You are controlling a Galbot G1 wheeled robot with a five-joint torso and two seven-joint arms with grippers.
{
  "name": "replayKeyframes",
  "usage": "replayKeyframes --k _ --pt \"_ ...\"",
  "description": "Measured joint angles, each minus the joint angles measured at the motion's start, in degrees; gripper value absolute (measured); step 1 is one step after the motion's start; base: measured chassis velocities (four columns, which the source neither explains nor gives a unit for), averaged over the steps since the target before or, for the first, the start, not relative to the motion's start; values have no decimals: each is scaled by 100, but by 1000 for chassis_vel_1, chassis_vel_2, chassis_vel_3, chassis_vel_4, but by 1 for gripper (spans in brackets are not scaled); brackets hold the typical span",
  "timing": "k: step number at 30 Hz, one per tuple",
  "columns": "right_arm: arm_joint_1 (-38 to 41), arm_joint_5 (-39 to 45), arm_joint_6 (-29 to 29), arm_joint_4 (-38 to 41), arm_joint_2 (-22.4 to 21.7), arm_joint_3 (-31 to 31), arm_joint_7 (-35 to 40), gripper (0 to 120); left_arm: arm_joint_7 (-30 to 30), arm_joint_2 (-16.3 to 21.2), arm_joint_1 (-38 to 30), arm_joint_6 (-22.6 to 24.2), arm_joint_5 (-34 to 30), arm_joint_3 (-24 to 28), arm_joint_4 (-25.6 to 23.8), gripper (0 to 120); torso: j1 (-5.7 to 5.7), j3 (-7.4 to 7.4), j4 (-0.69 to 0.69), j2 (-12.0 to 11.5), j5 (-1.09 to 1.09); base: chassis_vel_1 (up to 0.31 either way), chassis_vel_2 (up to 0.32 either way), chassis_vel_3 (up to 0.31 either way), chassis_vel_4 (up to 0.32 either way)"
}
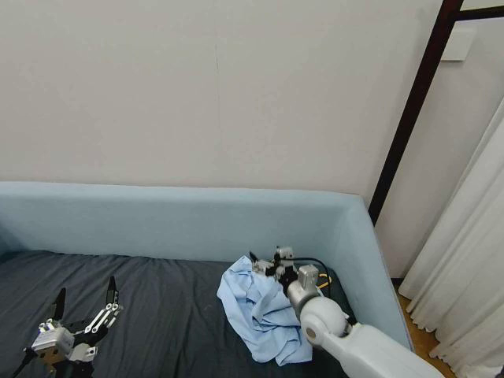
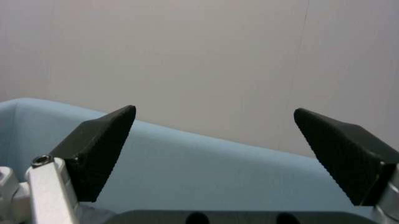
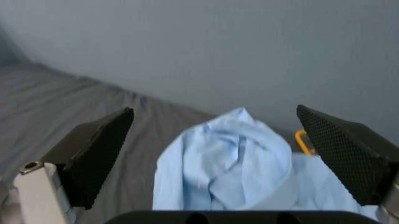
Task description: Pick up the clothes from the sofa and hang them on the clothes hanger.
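Observation:
A crumpled light blue shirt (image 1: 264, 315) lies on the dark grey sofa seat (image 1: 157, 299), close to the right armrest. My right gripper (image 1: 260, 266) hovers at the shirt's far top edge, open. In the right wrist view its fingers (image 3: 93, 149) stand wide apart around the shirt (image 3: 231, 172) without touching it, and a bit of orange hanger (image 3: 302, 142) peeks out beside the cloth. My left gripper (image 1: 87, 289) stays low at the seat's left, open and empty. In the left wrist view the left gripper (image 2: 215, 112) faces the sofa back (image 2: 206, 172).
The light blue sofa back (image 1: 173, 220) and right armrest (image 1: 366, 260) wall in the seat. A dark pole (image 1: 409, 118) rises behind the armrest, and a white curtain (image 1: 472, 276) hangs at the far right. The seat between the grippers is bare.

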Motion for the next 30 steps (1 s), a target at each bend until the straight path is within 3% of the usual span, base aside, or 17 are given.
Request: replayKeyframes --k 6,9,30 --pt "-8 -256 -876 -264 327 -333 643 100 0 -3 -20 17 16 -24 11 100 0 0 3 0 -1 0 0 0 0" --pt "0 -445 -987 -513 472 -439 728 100 -1 3 -19 29 9 -55 10 100 0 0 3 0 -1 0 0 0 0" --pt "-602 -1831 -501 -2076 1695 -574 1639 100 -11 -112 -30 67 41 -92 10 100 0 1 1 0 -2 0 0 0 0"
